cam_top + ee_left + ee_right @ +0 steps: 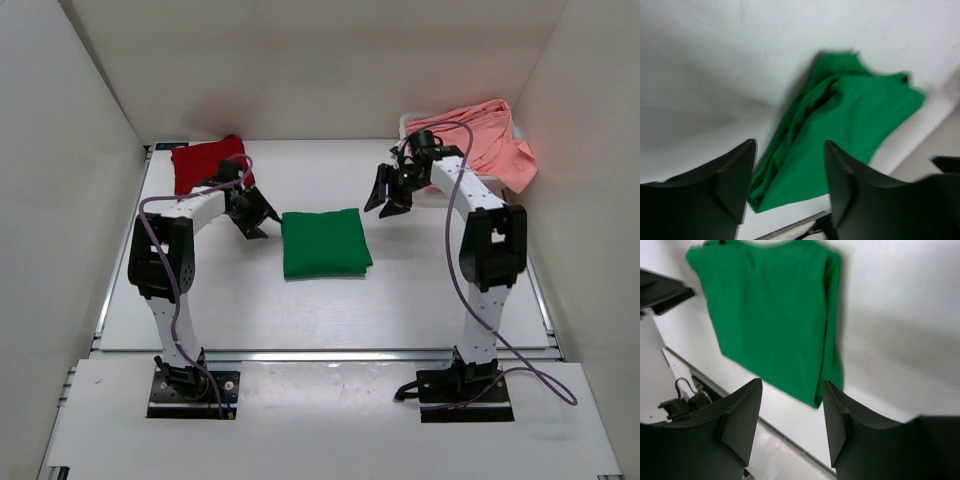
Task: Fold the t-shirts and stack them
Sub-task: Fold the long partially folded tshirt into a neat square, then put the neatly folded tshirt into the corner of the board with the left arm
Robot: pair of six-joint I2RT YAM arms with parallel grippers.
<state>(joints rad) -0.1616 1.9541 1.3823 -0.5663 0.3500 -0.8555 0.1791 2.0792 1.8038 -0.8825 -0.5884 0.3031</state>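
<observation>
Left hand point(258, 222) and right hand point(386, 205) we see spread wide, holding nothing, either side of the folded bright green cloth t-shirt point(324, 243) lying flat on the white counter point(300, 315).

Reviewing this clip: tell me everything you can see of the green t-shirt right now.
The green t-shirt is plain, bright green soft cloth, folded into a compact, roughly square packet. It lies flat on the white table, between the two arms. Its layered edges show soft creases in the left wrist view. Nothing rests on it; the left end effector and right end effector hang beside it, jaws apart, neither touching it.
</observation>
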